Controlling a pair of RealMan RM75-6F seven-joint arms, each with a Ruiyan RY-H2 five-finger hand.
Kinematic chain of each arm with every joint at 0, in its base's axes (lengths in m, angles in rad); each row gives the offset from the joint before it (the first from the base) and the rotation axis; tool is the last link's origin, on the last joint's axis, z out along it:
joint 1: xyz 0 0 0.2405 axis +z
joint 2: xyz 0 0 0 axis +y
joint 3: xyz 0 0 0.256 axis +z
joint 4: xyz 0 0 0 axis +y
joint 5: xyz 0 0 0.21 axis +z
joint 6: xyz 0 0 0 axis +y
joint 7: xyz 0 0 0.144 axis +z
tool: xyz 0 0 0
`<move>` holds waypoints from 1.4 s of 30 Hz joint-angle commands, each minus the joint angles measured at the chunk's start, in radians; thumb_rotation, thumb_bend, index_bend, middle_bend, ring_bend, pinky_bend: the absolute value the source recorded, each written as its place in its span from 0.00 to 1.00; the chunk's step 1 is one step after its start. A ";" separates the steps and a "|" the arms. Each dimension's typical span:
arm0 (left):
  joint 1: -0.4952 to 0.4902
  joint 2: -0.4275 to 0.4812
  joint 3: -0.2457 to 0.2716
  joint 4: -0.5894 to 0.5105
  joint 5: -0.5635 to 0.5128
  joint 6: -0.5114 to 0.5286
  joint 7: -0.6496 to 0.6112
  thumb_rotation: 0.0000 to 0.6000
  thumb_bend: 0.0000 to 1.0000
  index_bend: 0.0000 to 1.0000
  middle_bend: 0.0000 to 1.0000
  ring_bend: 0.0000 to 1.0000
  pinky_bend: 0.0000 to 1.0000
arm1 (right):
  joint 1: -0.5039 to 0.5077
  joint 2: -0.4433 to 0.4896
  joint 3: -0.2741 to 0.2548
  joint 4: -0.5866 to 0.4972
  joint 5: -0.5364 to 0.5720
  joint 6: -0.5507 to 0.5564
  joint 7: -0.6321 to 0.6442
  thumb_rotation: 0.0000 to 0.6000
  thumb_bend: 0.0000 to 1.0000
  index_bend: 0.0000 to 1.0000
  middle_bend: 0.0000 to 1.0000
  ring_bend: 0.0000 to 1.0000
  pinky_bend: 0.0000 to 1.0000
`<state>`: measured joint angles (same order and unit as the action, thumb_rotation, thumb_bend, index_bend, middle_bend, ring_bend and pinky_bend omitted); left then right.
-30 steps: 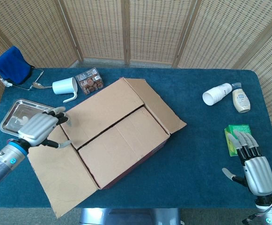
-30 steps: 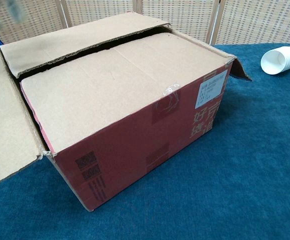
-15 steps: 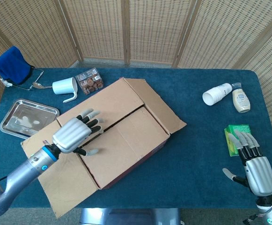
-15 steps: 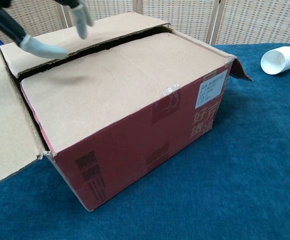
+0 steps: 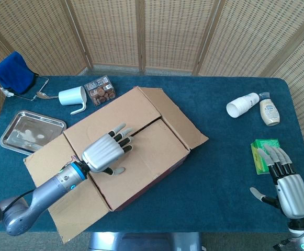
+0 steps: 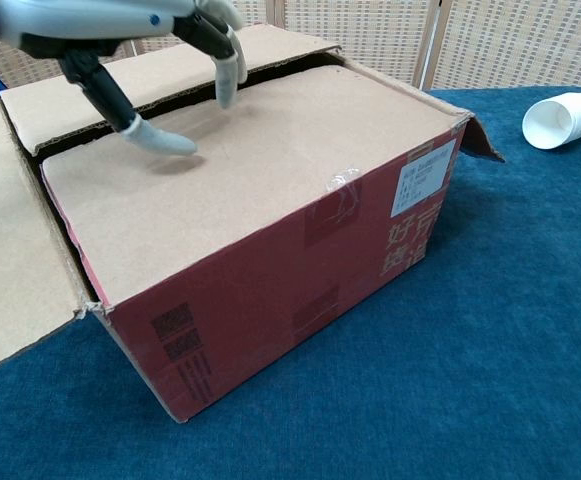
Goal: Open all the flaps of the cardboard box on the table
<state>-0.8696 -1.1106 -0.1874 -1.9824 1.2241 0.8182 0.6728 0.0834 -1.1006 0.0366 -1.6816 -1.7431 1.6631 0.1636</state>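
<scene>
While the cardboard box (image 5: 131,151) sits near the middle of the tabletop (image 5: 225,172), slightly toward its left edge, two of its flaps already lie folded out: a large one (image 5: 63,193) toward the front-left corner and a smaller one (image 5: 178,117) toward the back. The two remaining flaps, one nearer us (image 6: 240,170) and one behind it (image 6: 150,80), are still down, with a dark seam between them. Over the last second we have swung our left hand (image 5: 105,151) from beside the metal tray (image 5: 31,130) at the left edge across to the box top; its fingers are spread and curved down, holding nothing, with fingertips (image 6: 226,88) just at the seam. We judge this sets up the next step, hooking the edge of a closed flap to lift it. Our right hand (image 5: 288,183) has stayed put near the front-right corner, fingers apart and empty, just beside the green packet (image 5: 264,151). Room to swing flaps looks good on the front side; toward the back-left the white mug (image 5: 72,97) and a small printed packet (image 5: 99,90) lie near the box, so that flap may brush them. The paper cups (image 5: 242,104) and bottle (image 5: 269,111) at the right are well apart.
</scene>
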 commanded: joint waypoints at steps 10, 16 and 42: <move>-0.114 -0.029 0.045 -0.010 -0.151 0.040 0.245 0.67 0.00 0.34 0.31 0.07 0.04 | 0.001 0.007 0.002 0.001 0.001 0.003 0.025 1.00 0.12 0.00 0.00 0.00 0.00; -0.132 -0.004 0.061 -0.030 -0.176 0.073 0.289 0.67 0.00 0.34 0.36 0.08 0.04 | -0.001 0.009 0.001 0.001 0.000 0.007 0.030 1.00 0.12 0.00 0.00 0.00 0.00; -0.099 0.167 0.092 -0.084 -0.160 0.182 0.221 0.67 0.00 0.35 0.38 0.11 0.04 | -0.002 0.009 -0.004 -0.004 -0.009 0.007 0.024 1.00 0.12 0.00 0.00 0.00 0.00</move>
<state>-0.9759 -0.9539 -0.0938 -2.0635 1.0579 0.9917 0.9040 0.0813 -1.0915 0.0330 -1.6858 -1.7524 1.6698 0.1874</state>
